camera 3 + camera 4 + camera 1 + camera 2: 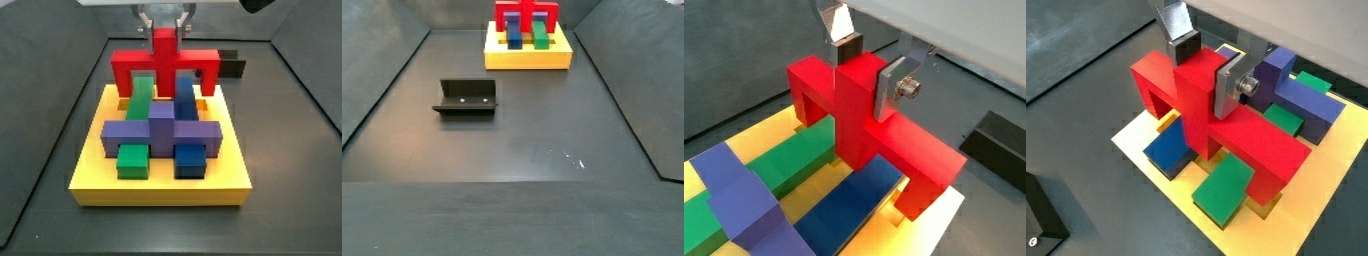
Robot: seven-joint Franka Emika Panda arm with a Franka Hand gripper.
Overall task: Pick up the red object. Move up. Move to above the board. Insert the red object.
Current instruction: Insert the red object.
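My gripper (163, 22) is shut on the central upright stub of the red object (163, 65), with one silver finger (844, 45) on each side of the stub, as both wrist views show (1204, 68). The red object stands upright over the far end of the yellow board (160, 185), and its two legs straddle the green bar (138, 100) and the blue bar (185, 102). Its legs (918, 195) hang a little above the board's surface. They do not sit in slots. The purple cross-shaped block (160, 133) lies on the board in front of it.
The dark fixture (466, 97) stands on the grey floor apart from the board (529, 58), and it also shows behind the board (230, 68). The near ends of the green bar (134, 160) and the blue bar show at the board's near end. Bin walls slope up on both sides.
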